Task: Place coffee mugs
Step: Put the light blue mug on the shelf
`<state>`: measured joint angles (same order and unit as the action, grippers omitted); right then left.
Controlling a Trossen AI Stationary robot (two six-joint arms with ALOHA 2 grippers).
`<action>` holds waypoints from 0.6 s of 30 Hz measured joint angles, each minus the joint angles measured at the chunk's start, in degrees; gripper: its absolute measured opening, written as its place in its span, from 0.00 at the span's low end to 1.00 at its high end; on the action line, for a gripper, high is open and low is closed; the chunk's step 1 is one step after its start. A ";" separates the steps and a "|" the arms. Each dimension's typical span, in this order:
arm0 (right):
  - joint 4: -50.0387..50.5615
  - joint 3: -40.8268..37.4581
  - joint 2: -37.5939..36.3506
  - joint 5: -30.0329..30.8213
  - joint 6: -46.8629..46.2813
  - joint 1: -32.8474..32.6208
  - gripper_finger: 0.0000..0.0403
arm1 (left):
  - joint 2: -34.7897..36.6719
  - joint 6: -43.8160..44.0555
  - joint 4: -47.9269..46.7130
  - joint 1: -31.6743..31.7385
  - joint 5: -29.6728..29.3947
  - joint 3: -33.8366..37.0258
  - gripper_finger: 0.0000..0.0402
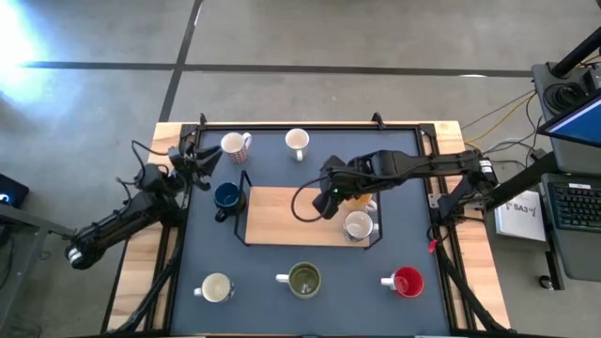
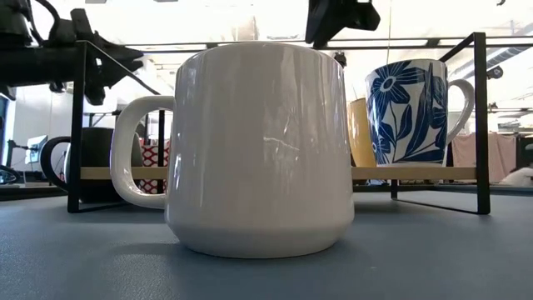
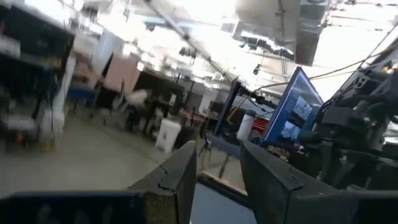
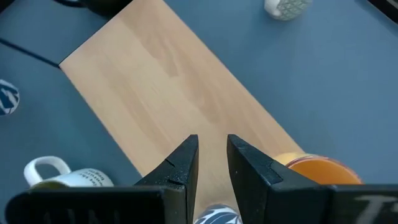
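A wooden shelf board in a black frame stands mid-table. On its right end stand a blue-flowered white mug and an orange mug, each on its base. My right gripper hangs above the board just left of them, slanting down, open by a narrow gap with nothing between its fingers. On the mat around the rack stand a dark blue mug, a white mug with reddish markings, a white mug, a cream mug, an olive-lined mug and a red mug. My left gripper is open at the far left, tipped up.
The rack's black frame posts rise at its ends, and its left half is bare wood. A cable loops over the board beside my right gripper. Bare mat lies between the rack and the near row of mugs. A laptop sits off the table's right.
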<state>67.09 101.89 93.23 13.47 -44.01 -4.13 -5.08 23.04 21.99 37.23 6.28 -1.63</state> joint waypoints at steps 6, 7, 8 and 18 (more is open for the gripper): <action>0.11 0.00 0.00 -3.03 0.08 5.16 0.18 | -6.39 3.78 -16.69 0.00 -0.86 -8.44 0.27; 0.11 0.00 0.00 -3.43 0.15 6.15 0.18 | -7.96 3.47 -20.15 0.00 -1.34 -10.53 0.27; 0.11 0.00 0.00 -3.83 0.68 7.20 0.18 | -9.55 3.19 -23.70 0.00 -2.04 -12.63 0.27; -3.28 -0.04 1.58 -9.87 11.79 17.06 0.21 | -24.68 -0.03 -45.86 0.00 -6.33 -31.67 0.27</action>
<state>63.81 101.84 94.81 3.61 -32.22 12.93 -29.76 23.01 -23.87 37.23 -0.05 -33.30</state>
